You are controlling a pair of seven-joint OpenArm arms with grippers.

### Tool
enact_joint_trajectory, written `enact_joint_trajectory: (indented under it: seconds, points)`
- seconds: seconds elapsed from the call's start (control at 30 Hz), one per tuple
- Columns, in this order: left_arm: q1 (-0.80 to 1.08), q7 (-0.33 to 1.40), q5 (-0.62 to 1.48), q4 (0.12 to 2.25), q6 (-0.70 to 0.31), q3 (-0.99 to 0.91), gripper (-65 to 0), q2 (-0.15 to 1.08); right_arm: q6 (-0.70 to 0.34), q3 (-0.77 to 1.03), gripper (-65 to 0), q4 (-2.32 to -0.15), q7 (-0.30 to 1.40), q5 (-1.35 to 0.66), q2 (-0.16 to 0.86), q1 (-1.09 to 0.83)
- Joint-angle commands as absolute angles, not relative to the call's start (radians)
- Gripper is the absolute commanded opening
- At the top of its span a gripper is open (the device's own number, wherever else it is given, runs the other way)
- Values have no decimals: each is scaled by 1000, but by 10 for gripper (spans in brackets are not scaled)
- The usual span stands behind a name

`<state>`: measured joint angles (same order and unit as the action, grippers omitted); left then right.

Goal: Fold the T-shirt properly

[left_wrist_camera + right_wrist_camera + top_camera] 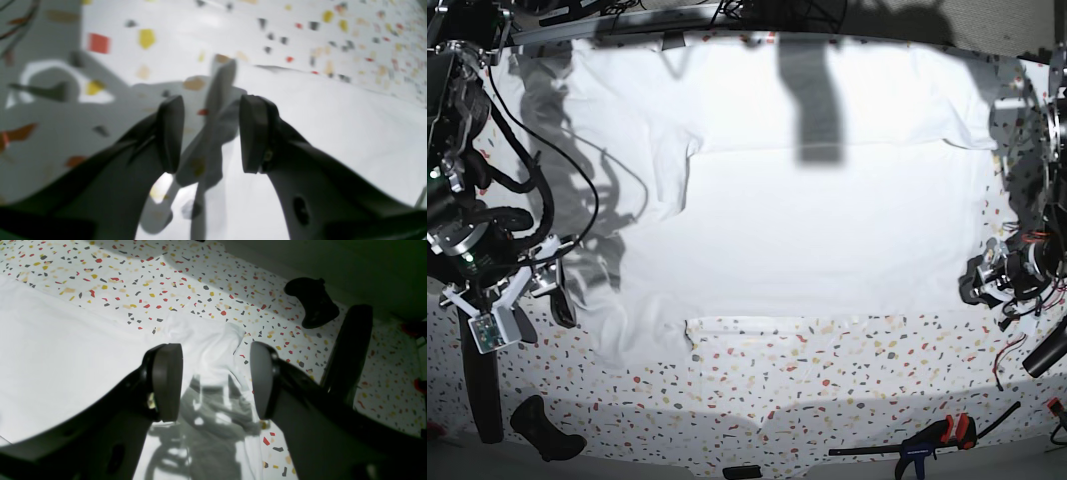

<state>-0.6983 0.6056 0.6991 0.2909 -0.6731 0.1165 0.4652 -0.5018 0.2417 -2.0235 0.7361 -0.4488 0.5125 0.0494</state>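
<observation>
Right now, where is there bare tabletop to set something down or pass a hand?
Free: the speckled strip between the T-shirt hem and the near table edge. Crowded: the near corners, with the black controller on one side and the clamp on the other.

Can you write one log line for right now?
T-shirt: spread flat | left end effector: open | right end effector: open, above sleeve

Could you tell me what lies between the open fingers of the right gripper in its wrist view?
In the right wrist view, a rumpled edge of the white T-shirt lies below the right gripper, between its open fingers, with speckled table beyond.
</observation>
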Motion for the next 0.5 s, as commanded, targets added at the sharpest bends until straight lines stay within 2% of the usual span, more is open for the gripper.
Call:
enact_joint_trajectory:
  seconds: [0.0, 0.17, 0.47]
  points:
    - [-711, 667, 710, 295, -694, 117, -382, 457, -497, 249, -330, -2040, 715, -458, 526, 65]
    - [-720, 695, 842, 302, -698, 117, -381, 455, -497, 249, -330, -2040, 718, -458, 526, 66]
    - [-720, 670, 838, 311, -698, 117, -390, 455, -497, 249, -330, -2040, 720, -458, 526, 66]
